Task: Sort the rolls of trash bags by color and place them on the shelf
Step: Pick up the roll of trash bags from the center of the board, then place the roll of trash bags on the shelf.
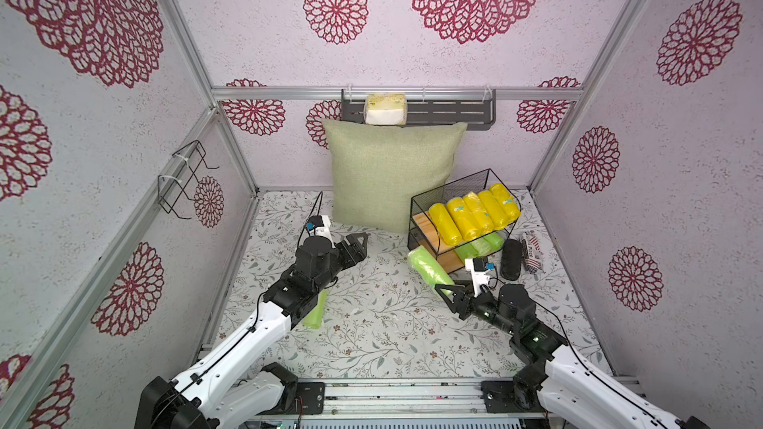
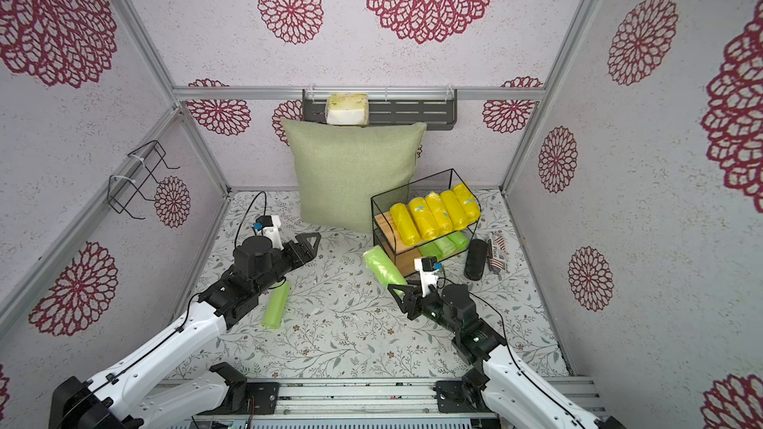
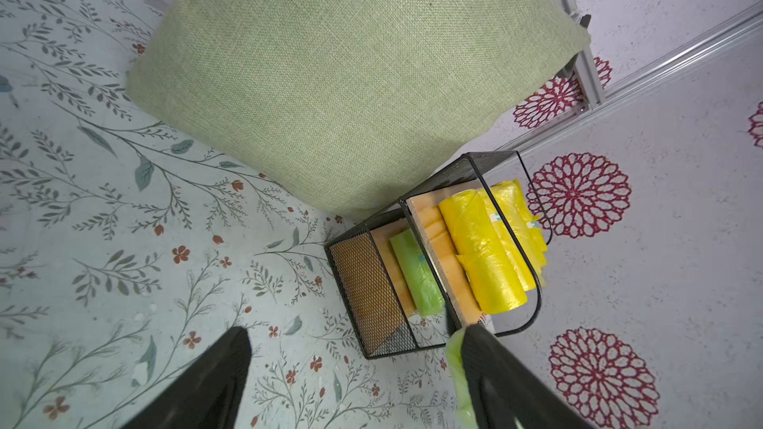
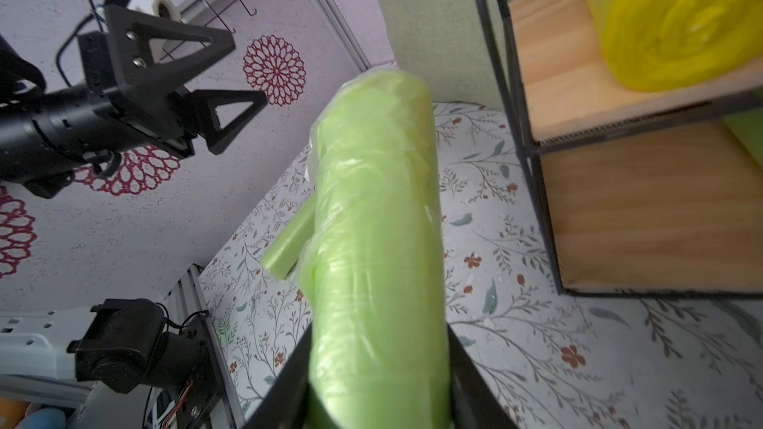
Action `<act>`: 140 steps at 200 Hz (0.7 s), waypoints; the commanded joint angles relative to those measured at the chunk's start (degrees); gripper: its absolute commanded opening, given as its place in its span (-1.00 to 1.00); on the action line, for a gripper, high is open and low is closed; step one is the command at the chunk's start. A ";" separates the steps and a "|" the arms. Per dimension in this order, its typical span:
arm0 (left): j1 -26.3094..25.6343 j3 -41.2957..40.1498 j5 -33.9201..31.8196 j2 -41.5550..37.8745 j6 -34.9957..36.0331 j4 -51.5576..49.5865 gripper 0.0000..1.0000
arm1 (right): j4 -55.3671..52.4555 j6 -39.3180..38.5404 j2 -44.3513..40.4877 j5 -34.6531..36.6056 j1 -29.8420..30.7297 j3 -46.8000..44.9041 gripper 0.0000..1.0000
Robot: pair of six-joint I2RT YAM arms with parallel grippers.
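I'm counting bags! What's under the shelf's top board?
Light green rolls on the lower board. Only their front ends show; the top board and yellow rolls cover the rest, so no sure count.

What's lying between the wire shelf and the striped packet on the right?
A black oblong case lies between the shelf and the striped packet. Nothing else shows in that stretch, and both top views show it.
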 commanded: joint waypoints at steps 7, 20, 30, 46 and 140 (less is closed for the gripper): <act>0.27 1.54 -0.12 1.41 4.75 -3.39 0.71 | -12.60 -0.27 -2.48 -2.62 -2.20 1.36 -0.44; 0.25 2.00 1.63 2.49 4.61 -2.96 0.71 | -15.20 0.42 -3.34 -2.18 -3.50 1.36 -0.44; 0.25 2.17 2.76 3.38 4.74 -2.58 0.72 | -17.09 0.52 -4.03 -1.10 -4.49 1.50 -0.43; 0.25 2.09 3.65 4.53 4.66 -2.17 0.72 | -19.73 -0.16 -3.94 1.31 -6.37 1.86 -0.43; 0.32 1.10 5.59 6.49 3.37 -0.26 0.73 | -13.33 -7.56 5.83 3.70 -18.31 4.78 -0.42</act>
